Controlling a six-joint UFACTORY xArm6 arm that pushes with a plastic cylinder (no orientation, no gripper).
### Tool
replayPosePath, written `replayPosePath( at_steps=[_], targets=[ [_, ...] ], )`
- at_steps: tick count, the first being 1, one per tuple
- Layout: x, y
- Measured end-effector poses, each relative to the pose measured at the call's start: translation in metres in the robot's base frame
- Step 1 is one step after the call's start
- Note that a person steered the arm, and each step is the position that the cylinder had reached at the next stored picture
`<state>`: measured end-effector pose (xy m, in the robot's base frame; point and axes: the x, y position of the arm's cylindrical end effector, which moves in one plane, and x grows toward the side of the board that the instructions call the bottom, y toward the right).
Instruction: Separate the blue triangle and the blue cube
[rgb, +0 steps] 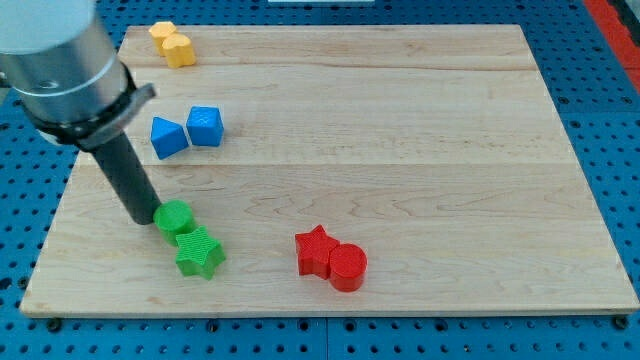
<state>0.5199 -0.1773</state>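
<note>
tip: my tip (143, 219) is resting on the board at the frame's left, lower-middle, rod leaning up toward the upper left corner

jaws: none on this rig, only a straight dark rod, so there is no apart/together state to give

tip contact: sitting right against the left edge of the green cylinder (174, 217), looks like touching; not touching either blue block

nearest neighbours: green star (199, 252) is lying just below-right of the green cylinder, the two touching or nearly

task blocks: blue triangle (167, 137) and blue cube (205, 125) are sitting in the upper left of the frame, above my tip, triangle on the left, cube on the right

gap between blues: just beside each other, touching or a hairline apart, can't tell which

progress: judging separation as not started; the pair is sitting together as one cluster

what is left: judging that my tip needs to get clear of the green cylinder, travel up to the blues, enter at the seam or take one block from its outer side, and push it away

room: open board is lying to the right of the cube, so that looks like the easy direction

others: two yellow blocks (172, 43) are at the top left edge, shapes unclear; red star (314, 250) and red cylinder (348, 267) are touching at lower centre, all well apart from the blues

board: wooden table top (420, 150) is sitting on a blue pegboard surround
</note>
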Motion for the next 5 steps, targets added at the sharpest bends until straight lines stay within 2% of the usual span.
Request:
replayPosePath(
  at_steps=[1, 2, 3, 4, 5],
  targets=[
    [0.011, 0.019],
    [-0.002, -0.030],
    [-0.045, -0.094],
    [-0.087, -0.090],
    [-0.125, -0.038]
  ],
)
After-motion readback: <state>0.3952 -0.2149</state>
